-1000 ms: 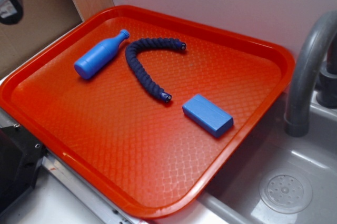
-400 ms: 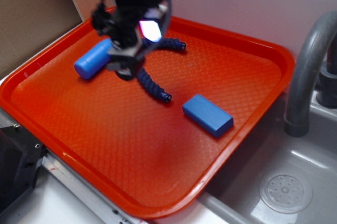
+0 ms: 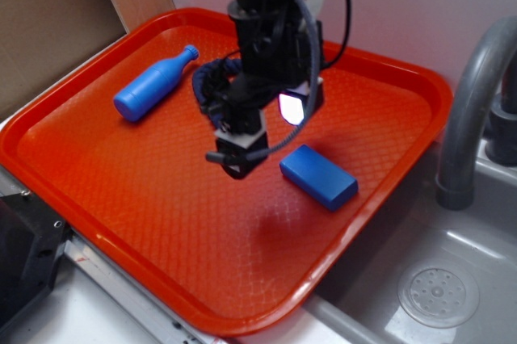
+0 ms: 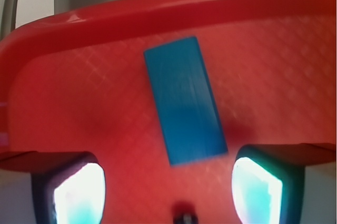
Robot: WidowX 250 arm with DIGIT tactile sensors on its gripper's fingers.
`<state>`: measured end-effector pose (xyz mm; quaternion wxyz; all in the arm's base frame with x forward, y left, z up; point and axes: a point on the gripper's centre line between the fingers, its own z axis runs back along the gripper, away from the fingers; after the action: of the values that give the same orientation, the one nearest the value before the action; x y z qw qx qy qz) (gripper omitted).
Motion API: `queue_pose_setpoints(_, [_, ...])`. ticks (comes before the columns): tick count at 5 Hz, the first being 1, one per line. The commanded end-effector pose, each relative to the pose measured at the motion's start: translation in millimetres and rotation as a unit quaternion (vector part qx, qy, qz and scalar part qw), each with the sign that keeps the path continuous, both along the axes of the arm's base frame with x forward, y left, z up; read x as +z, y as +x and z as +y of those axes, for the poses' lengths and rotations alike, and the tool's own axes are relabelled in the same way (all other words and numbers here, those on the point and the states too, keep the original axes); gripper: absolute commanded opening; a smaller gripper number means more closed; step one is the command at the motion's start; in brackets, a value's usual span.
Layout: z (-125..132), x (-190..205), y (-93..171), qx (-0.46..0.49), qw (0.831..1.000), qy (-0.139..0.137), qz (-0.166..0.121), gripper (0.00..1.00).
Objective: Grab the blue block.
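Gripper [image 3: 234, 162] is mine, jaws spread wide, empty, hovering above the red tray [image 3: 97, 190]. Blue block [image 3: 318, 176] lies flat on the tray just beside it, untouched.

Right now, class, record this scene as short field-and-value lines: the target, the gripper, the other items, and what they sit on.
target: blue block, flat on the tray, untouched
gripper: gripper open, hovering just left of the block in the exterior view, holding nothing
wrist view: block ahead, between the two fingers
other items: blue bottle; navy rope, partly hidden by the arm
surface: orange tray
beside tray: sink, grey faucet
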<state>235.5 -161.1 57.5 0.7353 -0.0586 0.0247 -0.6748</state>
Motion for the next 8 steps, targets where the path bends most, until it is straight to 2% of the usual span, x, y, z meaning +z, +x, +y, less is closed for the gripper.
queue_pose_setpoints(1, [-25,-18,-15,-0.026,0.999,0.009,-0.022,1.00])
queue_pose_setpoints(3, [-27,-31,-9,-0.023,0.999,0.021,-0.022,1.00])
queue_pose_setpoints(4, [-31,-36,-15,-0.024,0.999,0.023,-0.029,0.00])
queue_pose_setpoints(6, [-33,-36,-17,-0.022,0.999,0.032,-0.036,0.00])
queue_pose_setpoints(7, [-18,-8,-19,0.030,0.994,0.040,-0.096,0.00])
queue_pose_setpoints(8, [24,41,-15,0.154,0.981,0.060,-0.105,0.00])
